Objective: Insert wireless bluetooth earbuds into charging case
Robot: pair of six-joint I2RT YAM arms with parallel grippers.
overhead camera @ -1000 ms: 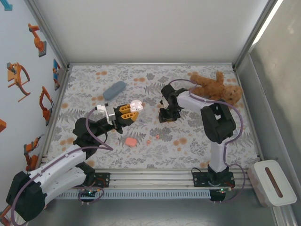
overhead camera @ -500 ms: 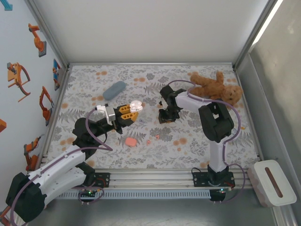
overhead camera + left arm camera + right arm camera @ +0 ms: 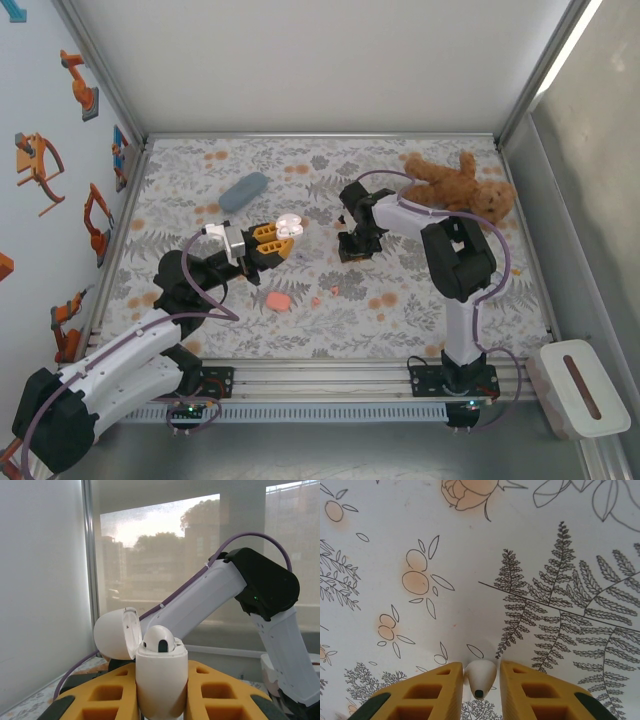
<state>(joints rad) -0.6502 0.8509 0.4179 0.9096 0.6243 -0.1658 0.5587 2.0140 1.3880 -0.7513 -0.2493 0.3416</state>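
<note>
Flanking the small white plastic earbud (image 3: 480,679) closely, the right gripper (image 3: 481,667) shows no confirmed grip; the open white charging case (image 3: 161,665), clamped in the left gripper (image 3: 161,690), lies leftward.

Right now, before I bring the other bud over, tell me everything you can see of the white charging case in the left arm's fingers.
The glossy white plastic charging case is a rounded shell standing upright, clamped between the left arm's yellow fingers. Its domed lid is flipped open to the left in the wrist view, on its hinge. One white earbud sits in the mouth, a dark spot facing the camera; a second slot cannot be seen.
</note>
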